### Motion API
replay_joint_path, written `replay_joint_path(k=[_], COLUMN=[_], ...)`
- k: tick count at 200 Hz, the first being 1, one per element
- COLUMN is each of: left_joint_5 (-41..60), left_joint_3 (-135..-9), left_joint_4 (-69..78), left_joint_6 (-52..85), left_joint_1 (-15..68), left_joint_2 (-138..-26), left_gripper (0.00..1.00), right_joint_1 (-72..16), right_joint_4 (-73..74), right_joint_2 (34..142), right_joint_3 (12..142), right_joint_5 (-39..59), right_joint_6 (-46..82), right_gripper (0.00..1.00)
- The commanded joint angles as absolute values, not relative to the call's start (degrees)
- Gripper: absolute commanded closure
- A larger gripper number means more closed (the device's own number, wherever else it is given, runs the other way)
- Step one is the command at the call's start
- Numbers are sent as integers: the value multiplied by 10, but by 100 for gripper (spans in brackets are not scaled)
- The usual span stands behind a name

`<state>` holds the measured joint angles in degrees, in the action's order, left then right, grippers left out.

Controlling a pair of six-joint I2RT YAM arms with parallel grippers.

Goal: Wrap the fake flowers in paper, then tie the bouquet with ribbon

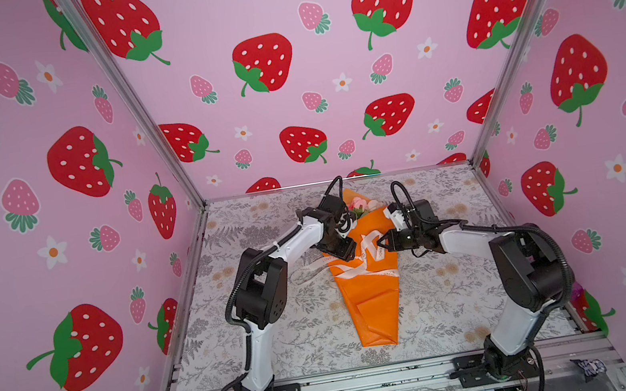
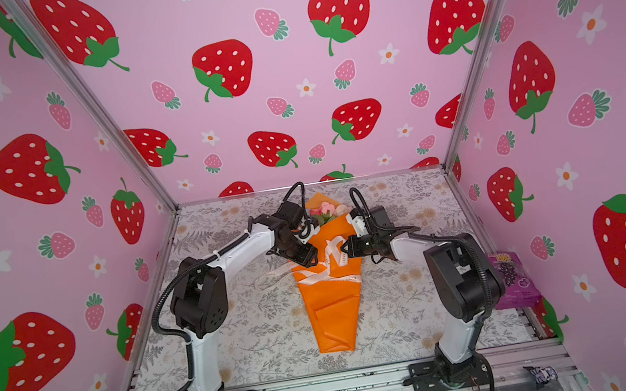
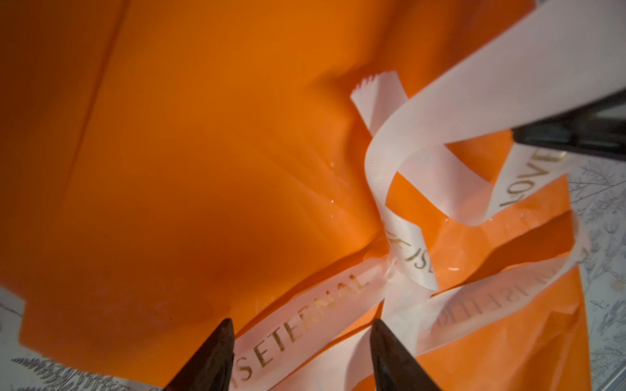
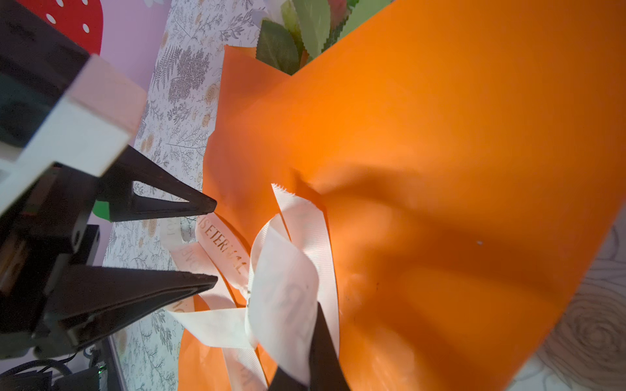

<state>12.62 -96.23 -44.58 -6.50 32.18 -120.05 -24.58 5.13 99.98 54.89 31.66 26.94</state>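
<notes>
At left edge of bouquet: black left claw (image 1: 346, 254), fingers (image 3: 210, 359) spread apart, gripping nothing, ribbon tail lying under gap. Flat on grey floral-print tabletop (image 1: 282, 335): bouquet of fake flowers (image 1: 368, 297), pink blooms and green leaves in orange paper wrap, blooms at far end. Knotted across bouquet's middle: cream ribbon with gold lettering (image 1: 356, 270). At bouquet's right edge: black right claw (image 1: 382, 243), pinched tight on ribbon loop.
</notes>
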Motion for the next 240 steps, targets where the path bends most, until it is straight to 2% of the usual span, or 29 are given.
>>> replay_joint_path(k=[1,27,48,70,89,102,105,110,145,178,181,192,204,240], left_joint_5=[116,83,82,50,38,35,34,32,-12,-32,-25,-4,1,28], left_joint_3=[-954,-964,-963,-946,-916,-889,-881,-869,-772,-677,-670,-656,-659,-670], left_joint_4=[-459,-460,-450,-433,-416,-404,-401,-396,-376,-386,-387,-391,-403,-400], left_joint_6=[-95,-98,-87,-65,-46,-26,-21,-13,71,169,175,193,197,177], left_joint_1=[326,327,329,328,322,315,314,309,252,112,99,63,58,100], left_joint_2=[-1202,-1215,-1210,-1182,-1145,-1114,-1107,-1094,-991,-920,-916,-908,-901,-878], left_gripper=[35,35,43,65,89,93,98,100,100,100,97,68,50,39], right_joint_1=[-243,-244,-244,-244,-244,-244,-244,-244,-246,-250,-251,-254,-258,-264], right_joint_4=[62,62,61,61,61,59,58,57,54,28,26,15,0,-25], right_joint_2=[996,998,997,994,994,993,993,992,984,988,989,994,999,1004], right_joint_3=[542,541,540,539,537,536,535,535,530,547,549,558,570,585], right_joint_5=[327,329,330,330,331,334,335,336,346,356,358,362,362,332], right_joint_6=[273,275,275,275,274,273,272,272,268,243,241,234,225,212], right_gripper=[100,100,100,100,100,100,100,100,100,100,100,100,100,100])
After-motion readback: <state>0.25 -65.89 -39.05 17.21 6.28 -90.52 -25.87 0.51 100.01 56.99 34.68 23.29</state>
